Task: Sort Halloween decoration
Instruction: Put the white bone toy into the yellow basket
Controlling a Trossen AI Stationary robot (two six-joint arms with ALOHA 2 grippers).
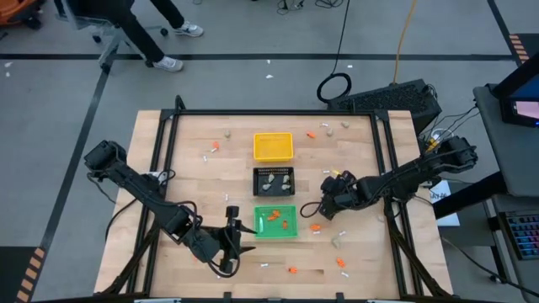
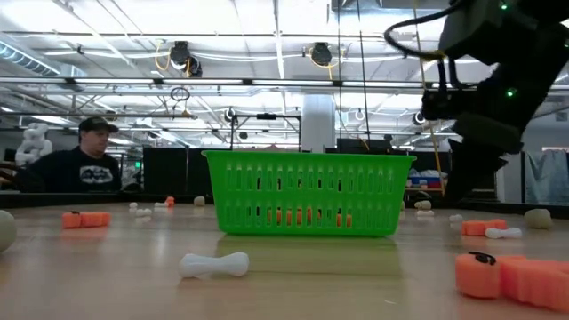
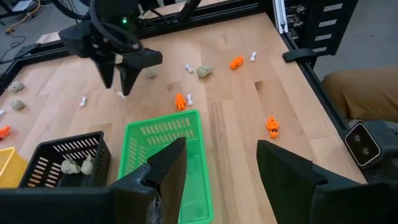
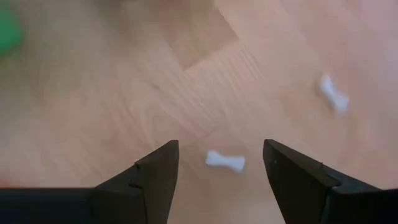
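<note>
The decoration pieces lie scattered over the wooden table: orange bits (image 1: 341,263), white sticks (image 1: 205,156) and beige-grey lumps (image 1: 226,133). Orange bits (image 1: 282,221) lie in the green tray (image 1: 262,210), beige lumps (image 1: 269,177) in the black tray (image 1: 274,191). My right gripper (image 4: 221,163) is open just right of the green tray, pointing down, its fingers in the air above a white stick (image 4: 225,160) on the table without touching it. My left gripper (image 3: 217,168) is open and empty at the green tray's near-left corner (image 3: 165,155).
The yellow tray (image 1: 273,155) stands beyond the black one. A dark frame (image 1: 269,112) borders the table. Another white stick (image 4: 333,93) lies near the right gripper. Orange bits (image 3: 272,126) and a white stick (image 2: 214,264) lie near the near edge. A person (image 2: 84,160) sits beyond the table.
</note>
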